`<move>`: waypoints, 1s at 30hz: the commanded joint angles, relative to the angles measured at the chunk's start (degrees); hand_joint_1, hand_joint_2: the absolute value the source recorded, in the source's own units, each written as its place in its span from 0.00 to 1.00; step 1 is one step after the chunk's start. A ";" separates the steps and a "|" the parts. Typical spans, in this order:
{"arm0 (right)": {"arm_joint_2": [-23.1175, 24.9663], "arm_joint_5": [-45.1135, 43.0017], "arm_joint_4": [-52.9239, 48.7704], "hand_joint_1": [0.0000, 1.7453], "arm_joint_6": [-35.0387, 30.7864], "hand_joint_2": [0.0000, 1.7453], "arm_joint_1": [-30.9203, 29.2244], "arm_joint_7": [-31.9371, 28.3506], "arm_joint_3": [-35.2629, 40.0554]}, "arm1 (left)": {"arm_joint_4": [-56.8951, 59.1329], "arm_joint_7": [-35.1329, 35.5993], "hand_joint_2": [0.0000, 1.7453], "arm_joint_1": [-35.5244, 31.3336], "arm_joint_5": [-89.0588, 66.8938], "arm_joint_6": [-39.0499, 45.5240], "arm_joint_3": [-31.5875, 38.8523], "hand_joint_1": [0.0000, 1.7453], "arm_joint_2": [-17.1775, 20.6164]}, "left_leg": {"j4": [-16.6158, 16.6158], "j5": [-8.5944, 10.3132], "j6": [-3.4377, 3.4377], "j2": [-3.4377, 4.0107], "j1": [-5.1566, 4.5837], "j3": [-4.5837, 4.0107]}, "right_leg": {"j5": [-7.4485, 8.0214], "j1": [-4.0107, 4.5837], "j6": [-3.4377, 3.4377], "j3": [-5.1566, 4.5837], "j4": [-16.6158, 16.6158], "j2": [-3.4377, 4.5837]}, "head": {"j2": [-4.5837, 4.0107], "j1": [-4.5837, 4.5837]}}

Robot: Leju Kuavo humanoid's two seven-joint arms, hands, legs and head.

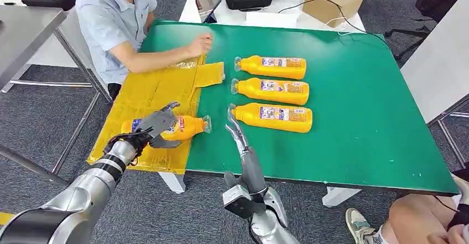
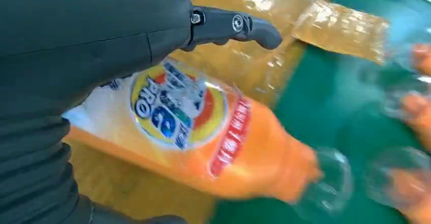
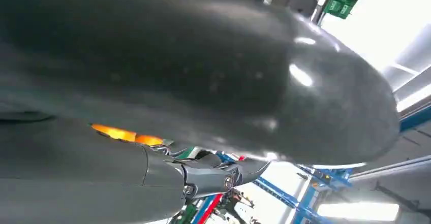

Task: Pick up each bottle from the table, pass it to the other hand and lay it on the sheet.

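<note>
Here the left hand (image 1: pixel 156 126) grips an orange bottle (image 1: pixel 185 126) lying on its side over the yellow sheet (image 1: pixel 148 92), clear cap pointing toward the green table (image 1: pixel 354 105). The right hand (image 1: pixel 236 129) is raised just beside that cap, fingers extended and holding nothing. Three more orange bottles (image 1: pixel 272 92) lie in a row on the table. A person's hand (image 1: pixel 200 43) touches the sheet's far edge.
</note>
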 commanded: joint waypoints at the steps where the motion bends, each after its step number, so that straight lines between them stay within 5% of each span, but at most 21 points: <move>1: -2.80 -2.56 3.58 0.00 -2.18 0.00 -2.67 -1.03 3.45 | -5.86 -6.30 1.00 4.10 7.63 -1.00 4.25 0.00 -0.69 | -0.10 0.01 -0.03 0.17 0.01 0.13 | 0.05 0.03 -0.07 0.10 -0.11 0.08 | 0.00 -0.02; 6: -4.39 -1.14 0.41 0.00 -6.74 0.00 -1.56 -1.03 3.45 | -34.69 -10.97 1.00 16.65 27.20 2.71 2.47 0.00 -4.65 | -0.07 -0.03 -0.03 0.07 0.02 0.08 | -0.04 0.03 -0.06 0.09 -0.12 -0.06 | 0.00 -0.04; 11: -5.00 3.74 0.33 0.00 -9.25 0.00 -1.16 -1.03 0.00 | -47.16 -10.37 1.00 21.99 40.59 8.47 2.65 0.00 -6.82 | 0.00 -0.02 -0.03 0.10 0.01 -0.23 | 0.00 0.01 -0.04 -0.24 -0.05 0.03 | 0.00 0.00; 12: -4.87 4.34 -0.16 0.00 -9.36 1.00 -0.62 -1.03 -1.59 | -48.90 -10.42 1.00 23.03 43.24 9.91 2.43 0.00 -7.20 | -0.01 -0.03 -0.04 0.12 0.01 -0.26 | -0.01 0.02 -0.05 -0.28 -0.06 0.01 | 0.00 -0.02; 13: -5.72 10.20 -0.58 0.00 -14.07 1.00 -0.21 0.54 -2.86 | -52.34 -11.45 1.00 25.58 47.57 11.66 3.22 0.00 -8.45 | 0.01 -0.07 -0.05 0.09 0.02 -0.20 | -0.06 0.03 -0.07 -0.20 -0.07 -0.06 | 0.00 0.00; 18: -9.13 23.00 0.48 0.00 -14.63 1.00 -0.56 10.90 -6.75 | -59.87 -11.81 1.00 32.26 52.48 13.80 3.23 0.00 -8.90 | -0.04 -0.04 -0.03 0.15 -0.02 -0.24 | 0.00 -0.01 -0.02 -0.28 -0.11 0.07 | 0.00 -0.02; 19: -10.49 28.74 2.16 0.00 -12.56 1.00 -1.57 17.30 -7.42 | -60.66 -9.66 1.00 33.48 54.29 12.69 3.19 0.00 -8.94 | -0.04 -0.05 -0.02 0.16 -0.01 -0.23 | 0.00 0.01 -0.02 -0.26 -0.12 0.05 | 0.00 -0.02; 23: -12.87 34.26 6.80 0.00 -10.28 1.00 -4.03 22.79 -10.35 | -57.74 -1.01 1.00 34.43 59.92 7.42 1.83 0.00 -8.29 | -0.08 -0.03 -0.02 0.06 -0.01 -0.15 | 0.00 0.01 -0.04 -0.14 -0.19 -0.05 | 0.00 -0.02; 30: -14.29 42.19 14.99 0.00 -5.95 1.00 -9.87 29.98 -13.05 | -57.30 -3.70 1.00 37.14 59.45 5.82 1.13 0.00 -9.98 | -0.06 -0.07 -0.04 0.24 -0.02 -0.05 | 0.02 0.01 -0.10 -0.05 -0.22 0.06 | 0.00 -0.02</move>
